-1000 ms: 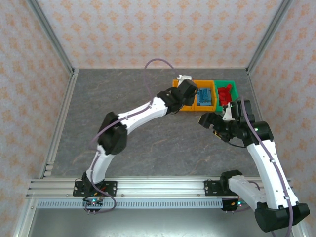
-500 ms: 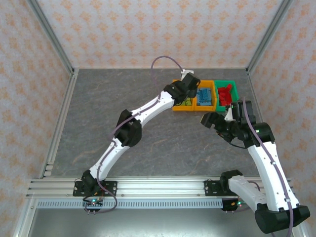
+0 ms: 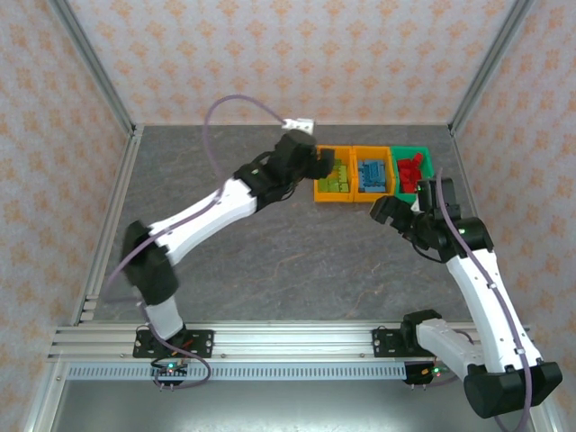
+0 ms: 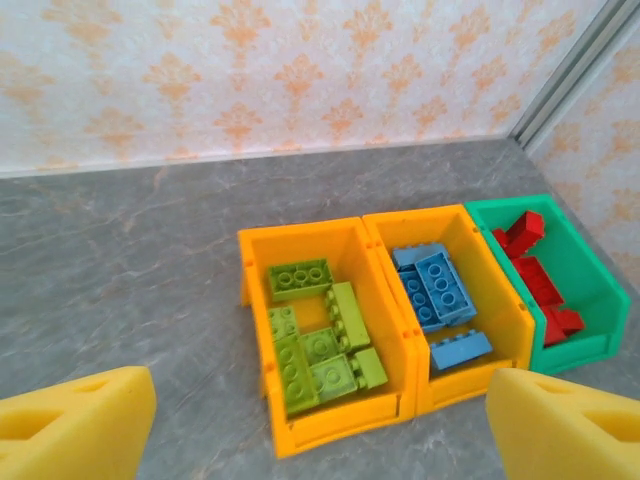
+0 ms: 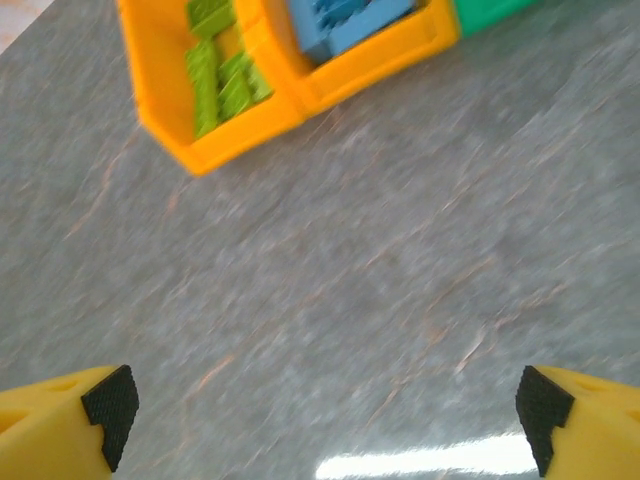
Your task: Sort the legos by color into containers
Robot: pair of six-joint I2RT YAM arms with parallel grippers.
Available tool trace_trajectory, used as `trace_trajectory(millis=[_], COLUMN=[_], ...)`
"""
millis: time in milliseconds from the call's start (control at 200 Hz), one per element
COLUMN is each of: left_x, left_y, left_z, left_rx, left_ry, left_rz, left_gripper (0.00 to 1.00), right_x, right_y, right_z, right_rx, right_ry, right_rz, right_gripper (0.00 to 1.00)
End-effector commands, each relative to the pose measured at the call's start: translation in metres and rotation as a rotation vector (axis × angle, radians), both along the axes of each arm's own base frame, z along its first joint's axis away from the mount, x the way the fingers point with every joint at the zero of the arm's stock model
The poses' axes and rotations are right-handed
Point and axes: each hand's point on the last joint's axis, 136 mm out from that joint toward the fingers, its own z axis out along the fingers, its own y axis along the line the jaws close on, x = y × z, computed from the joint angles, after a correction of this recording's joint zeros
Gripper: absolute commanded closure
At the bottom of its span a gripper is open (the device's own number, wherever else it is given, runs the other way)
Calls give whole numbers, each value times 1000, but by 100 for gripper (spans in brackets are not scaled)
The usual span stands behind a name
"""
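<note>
Left wrist view gives the clearest look at the bricks. The lime green legos (image 4: pixel 315 340) lie in the left orange bin (image 4: pixel 250 290). The blue legos (image 4: pixel 437 290) lie in the middle orange bin (image 4: pixel 470 385), and the red legos (image 4: pixel 535 280) lie in the green bin (image 4: pixel 580 350) at the right side of the frame. The three bins stand in one row with their side walls touching, a little right of the centre of this frame. In the top external view the same row sits in the upper right part of the frame.

The left gripper (image 4: pixel 320 410) hangs before the row. Its yellow foam pads (image 4: pixel 75 425) are in the two lower corners of the frame, far apart, with nothing between them. In the top external view this claw is just beside the left end of the row.

The right gripper (image 5: pixel 325 400) is spread wide too. Its yellow fingers (image 5: pixel 60 415) with black tips stand in the lower corners of the right wrist view, and only bare table is between them. The two orange bins are blurred at the top of that frame. From above, this claw is just below the row.

The table (image 4: pixel 120 260) is grey with a stone pattern. Behind the bins rises a wall (image 4: pixel 250 70) with orange ornaments.
</note>
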Motion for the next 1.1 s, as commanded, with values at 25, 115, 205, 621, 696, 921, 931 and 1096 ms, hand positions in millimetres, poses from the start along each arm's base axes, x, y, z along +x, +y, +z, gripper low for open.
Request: trace_trajectory(millis=[25,115,205,621,696,921,931,1096], left_x=[-41,-71,-98,-117,-114,-67,-64,-30], left_y=[54,102,146,277,295,308,309,335], left_z=[25,18,3,-115,-137,-164,-164,-198], left_rx=[7,85,193,482,425,342,342,248], left_ry=[-116,-161,-197,-183,-168,-174,-174,-118], left_rz=[38,106,171,460,494,466,469,509], left_gripper=[13,13,13,0,0,0,0,0], right_x=[30,46,62,137,143,143,142,143], right_y=[-50,-69,-80,-94,-94,-96,-96,-94], right_z=[-5,-16,-34,-114,-123,-126,-126,-128], right_rx=[-288,-399,-466,-559,-550,-544,-543,-540], right_ry=[-153,-248,-361,-487,-556,-485,-483,-478], right_rz=[-130,-188,-227,-186,-191,-185,-181,-166], right_gripper=[1,1,1,1,1,1,1,1])
